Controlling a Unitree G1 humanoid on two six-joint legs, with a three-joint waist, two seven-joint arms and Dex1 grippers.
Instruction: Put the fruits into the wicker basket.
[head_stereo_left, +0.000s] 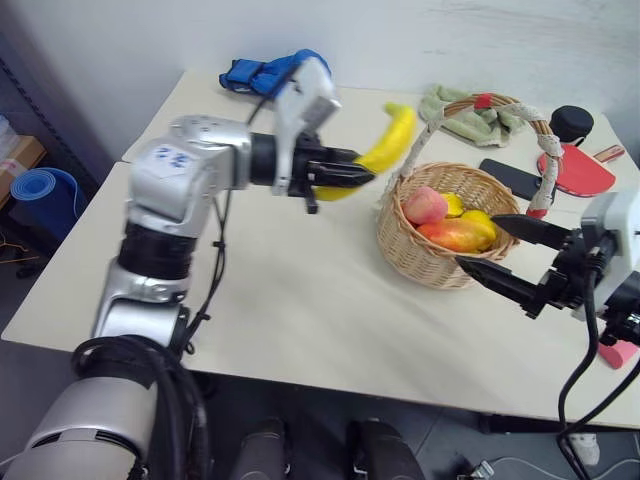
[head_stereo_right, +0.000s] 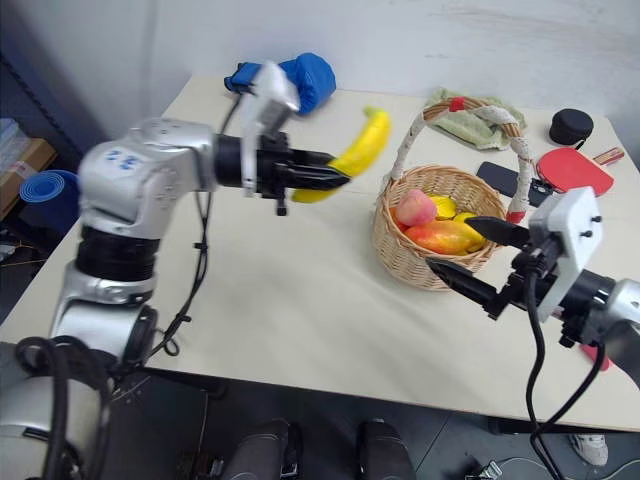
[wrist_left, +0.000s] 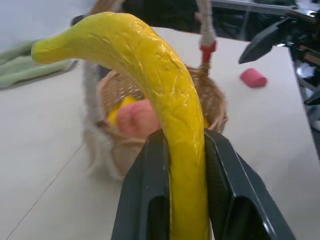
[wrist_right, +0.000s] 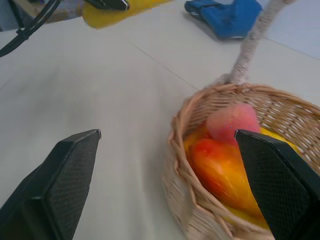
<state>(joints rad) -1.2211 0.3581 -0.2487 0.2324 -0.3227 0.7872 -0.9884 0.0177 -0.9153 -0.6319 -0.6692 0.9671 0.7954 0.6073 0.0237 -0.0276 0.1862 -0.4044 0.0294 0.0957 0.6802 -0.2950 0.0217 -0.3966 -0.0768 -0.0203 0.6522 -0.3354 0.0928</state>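
The curved yellow banana (wrist_left: 165, 95) has a glossy, faintly wrinkled plastic skin. The round tan woven wicker basket (head_stereo_left: 420, 255) looks rough and matt, its arched handle (head_stereo_left: 412, 150) wrapped in coarse white rope. The orange-yellow mango (wrist_right: 220, 170) shines smoothly; the pink peach (wrist_right: 232, 122) looks duller. The pale tabletop (head_stereo_left: 290, 300) is smooth and matt. The black gripper fingers (wrist_right: 65, 175) show a fine textured face.

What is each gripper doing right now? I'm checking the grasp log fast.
Left gripper: fingers shut on the banana.
Right gripper: fingers open, holding nothing, beside the wicker basket.
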